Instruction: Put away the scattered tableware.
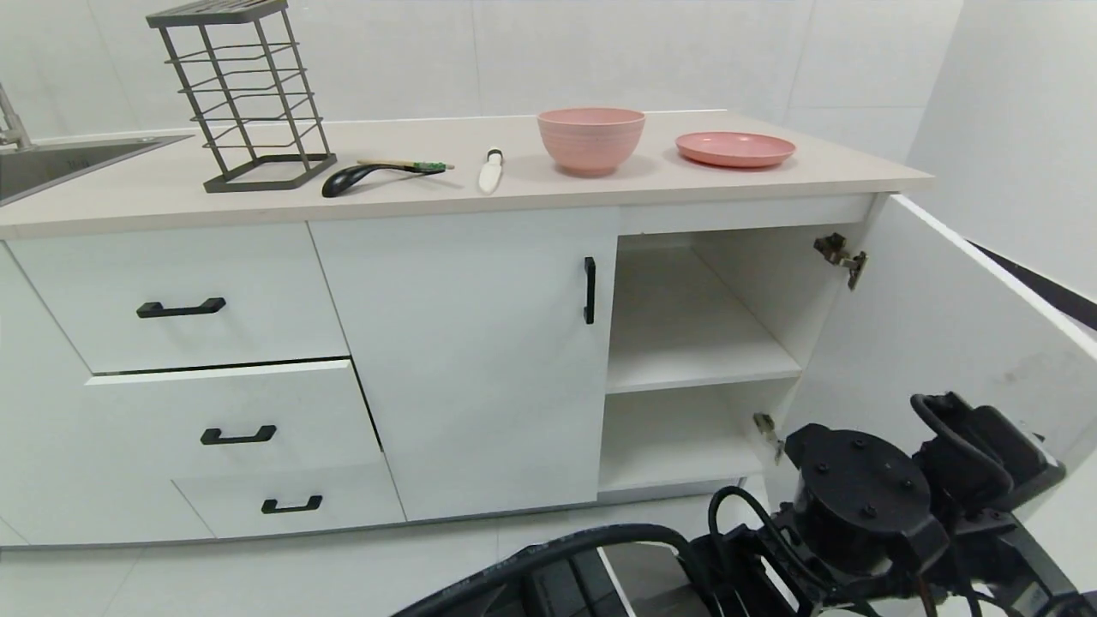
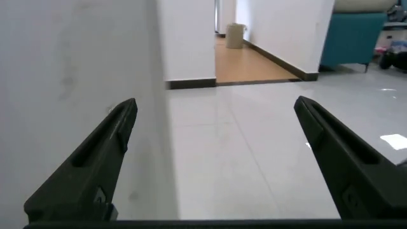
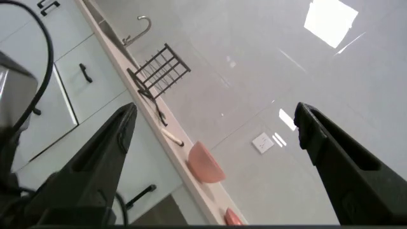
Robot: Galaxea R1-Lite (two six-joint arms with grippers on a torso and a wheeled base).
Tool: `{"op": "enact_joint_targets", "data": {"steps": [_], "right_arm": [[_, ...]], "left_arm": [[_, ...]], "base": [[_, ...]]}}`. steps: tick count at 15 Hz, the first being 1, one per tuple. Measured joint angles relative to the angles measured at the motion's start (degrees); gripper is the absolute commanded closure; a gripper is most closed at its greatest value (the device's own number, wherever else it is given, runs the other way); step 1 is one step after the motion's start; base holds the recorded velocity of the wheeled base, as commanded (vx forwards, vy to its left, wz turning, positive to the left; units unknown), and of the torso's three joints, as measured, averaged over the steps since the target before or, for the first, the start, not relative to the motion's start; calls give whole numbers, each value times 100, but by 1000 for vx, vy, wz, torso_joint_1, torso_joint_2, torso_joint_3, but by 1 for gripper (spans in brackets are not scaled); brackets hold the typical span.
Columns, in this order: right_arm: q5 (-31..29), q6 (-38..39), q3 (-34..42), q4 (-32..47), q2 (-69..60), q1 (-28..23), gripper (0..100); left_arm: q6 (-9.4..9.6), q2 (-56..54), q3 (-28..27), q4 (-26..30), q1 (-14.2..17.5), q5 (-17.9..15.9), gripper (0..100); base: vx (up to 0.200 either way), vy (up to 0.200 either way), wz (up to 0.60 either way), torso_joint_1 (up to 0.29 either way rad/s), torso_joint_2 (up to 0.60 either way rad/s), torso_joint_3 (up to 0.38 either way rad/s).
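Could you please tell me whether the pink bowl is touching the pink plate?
Apart: the head view shows bare counter between the bowl and the plate.

Pink bowl [image 1: 590,140], pink plate [image 1: 735,148] (beside it) and black spoon [image 1: 360,177] rest on countertop [image 1: 128,201].

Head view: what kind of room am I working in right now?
Most likely a home kitchen: a countertop with a sink set into it, white drawers and cupboards below, and a wire dish rack, pink bowl and pink plate on top.
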Motion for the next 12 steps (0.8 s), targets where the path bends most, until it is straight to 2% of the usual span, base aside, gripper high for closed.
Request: {"op": "enact_joint_targets", "data": {"steps": [3,4,6,8,10,12], "right_arm": [[-2,-16,79,10,-223,5,0],[-2,-33,210,11,-261,6,0],[-2,-77,573,18,-335,39,0],[-5,-128,1086,40,-422,138,0],[-21,-176,1475,139,-525,206,0],[-33,-180,1576,405,-664,210,0]], "left_arm": [[-17,106,-104,-154,388,46,0],[-16,-4,54,-343,592,49,0],[-17,-401,935,-802,953,20,0],[-17,-1034,2500,-1365,1301,-95,0],[-16,-1999,4485,-2075,1687,-205,0],[0,-3143,6216,-2603,1993,-262,0]], "base": [[0,0,0,0,0,0],[0,0,0,0,0,0],[0,0,0,0,0,0],[0,0,0,0,0,0],[0,0,0,0,0,0],[0,0,0,0,0,0]]}}
